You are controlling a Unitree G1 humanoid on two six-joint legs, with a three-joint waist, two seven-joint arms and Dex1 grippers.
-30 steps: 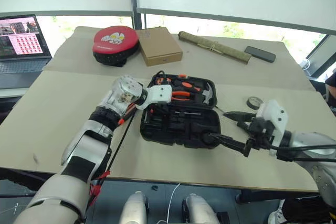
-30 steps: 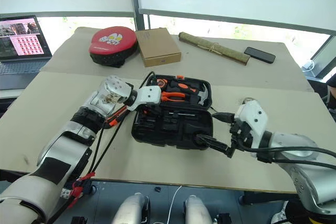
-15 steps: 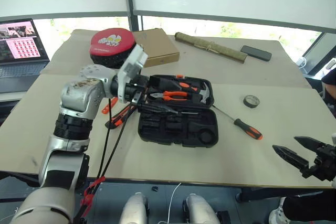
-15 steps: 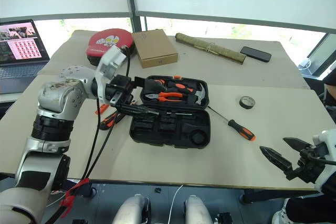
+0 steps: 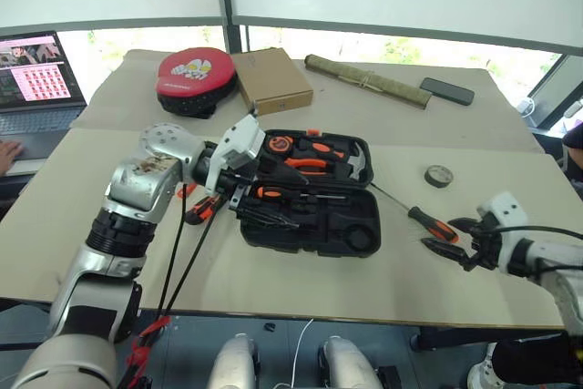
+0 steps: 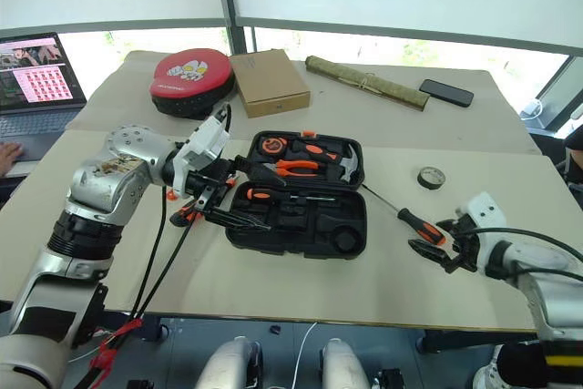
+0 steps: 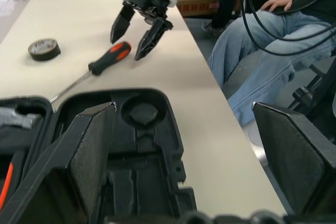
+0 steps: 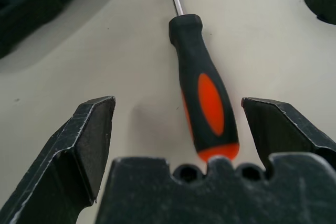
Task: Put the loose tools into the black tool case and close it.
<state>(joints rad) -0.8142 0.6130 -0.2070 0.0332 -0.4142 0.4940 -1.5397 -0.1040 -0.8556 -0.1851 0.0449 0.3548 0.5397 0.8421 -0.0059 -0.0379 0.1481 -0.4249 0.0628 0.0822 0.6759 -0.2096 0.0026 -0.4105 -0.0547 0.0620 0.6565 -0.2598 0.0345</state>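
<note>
Worktop at centre carries the open case; left tool, wide and empty, hides its left edge. Lower right, right tool, wide, flanks a screwdriver.

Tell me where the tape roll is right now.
In the head views the black tape roll lies flat on the table's right side, beyond the loose screwdriver and right of the open tool case, apart from both.

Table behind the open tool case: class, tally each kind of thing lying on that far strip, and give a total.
Red-topped round pad: 1
Cardboard box: 1
Rolled mat: 1
Black phone: 1
Total: 4
</note>
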